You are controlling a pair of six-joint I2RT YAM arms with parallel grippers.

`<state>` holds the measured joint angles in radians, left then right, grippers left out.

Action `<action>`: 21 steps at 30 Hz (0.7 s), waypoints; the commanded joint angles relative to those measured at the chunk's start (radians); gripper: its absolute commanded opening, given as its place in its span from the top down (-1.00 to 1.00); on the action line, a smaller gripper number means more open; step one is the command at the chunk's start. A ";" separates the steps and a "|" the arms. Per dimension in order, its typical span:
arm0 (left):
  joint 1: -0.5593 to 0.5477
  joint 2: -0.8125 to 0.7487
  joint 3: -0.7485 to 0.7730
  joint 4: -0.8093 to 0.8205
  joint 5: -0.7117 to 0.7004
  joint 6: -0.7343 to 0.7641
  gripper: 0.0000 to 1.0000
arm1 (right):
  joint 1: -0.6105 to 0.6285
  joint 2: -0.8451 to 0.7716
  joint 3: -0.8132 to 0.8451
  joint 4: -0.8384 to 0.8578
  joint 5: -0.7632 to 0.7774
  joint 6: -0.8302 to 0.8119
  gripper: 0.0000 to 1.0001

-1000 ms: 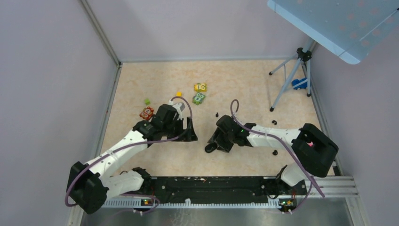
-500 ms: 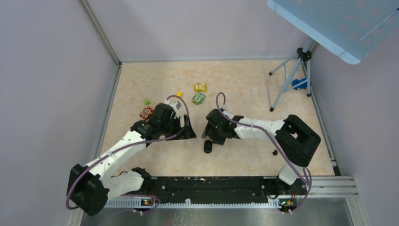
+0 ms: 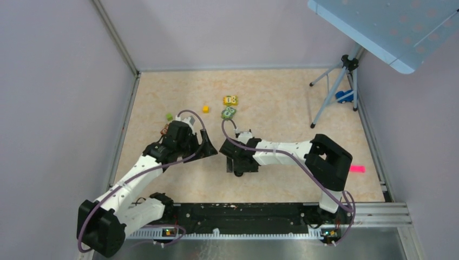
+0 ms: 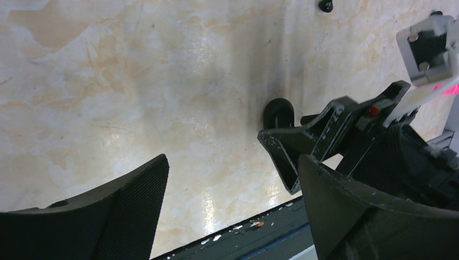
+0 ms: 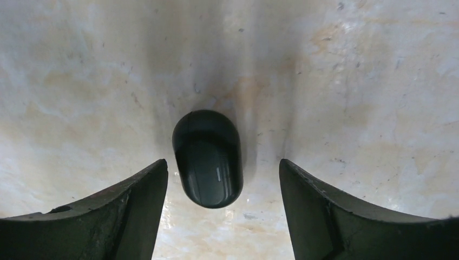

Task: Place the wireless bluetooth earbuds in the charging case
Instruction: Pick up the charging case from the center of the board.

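Reaches further left than a second ago to straddle the charging case [image 5: 208, 158] at mid-frame with the right gripper [image 5: 223, 169], fingers [image 5: 135, 216] wide and untouching, likely lining up a grasp; holds the left gripper [image 4: 233, 179] agape and empty nearby.

Closed black charging case [image 5: 207, 158], lying flat

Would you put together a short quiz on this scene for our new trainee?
1. True or false: the right fingers pinch the case.
2. Which wrist view shows an earbud?
3. The left fingers are: A) shut on the case B) open, holding nothing C) shut on an earbud

Key: 1 false, gaps show on both sides of the case; 2 left wrist, at its top edge; 3 B.
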<state>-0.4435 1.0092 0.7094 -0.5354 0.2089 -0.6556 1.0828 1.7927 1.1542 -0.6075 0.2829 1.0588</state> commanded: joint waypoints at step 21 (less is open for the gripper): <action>0.014 -0.016 -0.058 0.173 -0.011 -0.002 -0.96 | 0.056 -0.068 -0.100 0.130 0.050 -0.223 0.48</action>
<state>-0.4335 1.0134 0.6403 -0.4526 0.1959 -0.6903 1.1305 1.7988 1.1263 -0.5732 0.3401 0.8803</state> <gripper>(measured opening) 0.970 0.428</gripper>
